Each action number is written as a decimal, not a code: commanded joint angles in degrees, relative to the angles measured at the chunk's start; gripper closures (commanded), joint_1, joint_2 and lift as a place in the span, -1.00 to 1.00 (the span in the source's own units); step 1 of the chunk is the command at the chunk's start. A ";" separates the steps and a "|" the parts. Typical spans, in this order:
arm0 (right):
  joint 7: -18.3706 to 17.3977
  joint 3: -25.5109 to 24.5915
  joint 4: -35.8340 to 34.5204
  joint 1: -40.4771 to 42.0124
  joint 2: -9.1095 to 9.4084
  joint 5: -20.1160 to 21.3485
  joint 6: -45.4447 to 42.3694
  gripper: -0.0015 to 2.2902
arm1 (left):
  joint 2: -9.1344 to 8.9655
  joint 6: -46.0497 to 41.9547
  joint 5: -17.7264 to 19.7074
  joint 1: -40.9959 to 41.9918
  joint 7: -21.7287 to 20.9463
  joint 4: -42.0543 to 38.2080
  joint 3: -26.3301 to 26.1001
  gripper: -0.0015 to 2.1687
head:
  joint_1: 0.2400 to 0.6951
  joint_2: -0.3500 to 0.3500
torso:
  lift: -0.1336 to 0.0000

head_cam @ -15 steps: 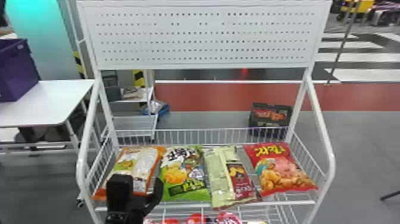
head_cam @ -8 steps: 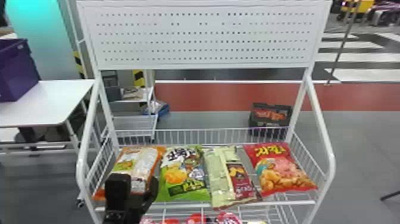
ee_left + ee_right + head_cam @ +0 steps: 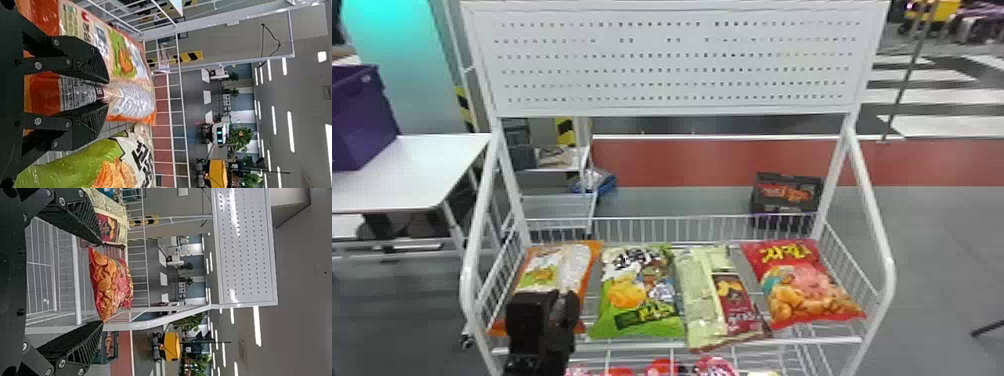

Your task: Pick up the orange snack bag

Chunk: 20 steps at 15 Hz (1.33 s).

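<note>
You have the orange snack bag at the left end of the white wire shelf, lying face-up to you with its far end by the back fence, left of the green snack bag. Your left gripper comes at it from the near side, its two black fingers drawn almost together and pinching a raised fold of the wrapper near the middle. That fold is likely the reason for the spot: loose film gives the flat fingers something narrow to bite, where the full width of the bag would be harder to span. A middle hold should also let the weight hang fairly evenly, though a pinch of thin film may slip or tear if you pull sharply.

The bags lie side by side, so each offers its broad face to a reach from the near side. Past the green one come the pale yellow-and-maroon snack bag and, at the right end, the red snack bag. Your right gripper waits near that end with its fingers spread wide, holding nothing; this pick needs only the left.

The bag is on the shelf, so the lift remains. You would do well to raise it straight first, keeping its edge off the green neighbour and the side wires.
</note>
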 commanded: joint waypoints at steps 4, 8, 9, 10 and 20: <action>-0.06 -0.01 0.00 -0.21 0.09 -0.02 0.00 -0.85 | 0.43 -0.38 0.03 2.71 0.33 -4.54 0.20 0.31 | 0.14 0.00 | 1.00; 0.03 -0.01 0.26 -0.38 0.09 -0.02 0.00 -0.85 | 0.69 -0.38 0.82 7.63 0.77 -13.85 0.55 0.31 | 0.14 0.00 | 1.00; 0.03 0.08 0.26 -0.47 0.09 -0.02 0.00 -0.85 | 1.39 -0.38 0.82 9.83 0.77 -16.40 1.51 0.31 | 0.14 0.00 | 1.00; -0.06 0.08 0.26 -0.47 0.00 -0.02 0.18 -0.85 | 1.48 -0.73 0.82 11.32 0.77 -18.16 1.78 0.31 | 0.14 0.00 | 1.00; 0.03 0.34 0.62 -0.73 -0.18 -0.20 0.53 -0.85 | 6.05 -15.50 0.91 33.73 1.21 -30.20 6.96 0.31 | 0.14 0.00 | 1.00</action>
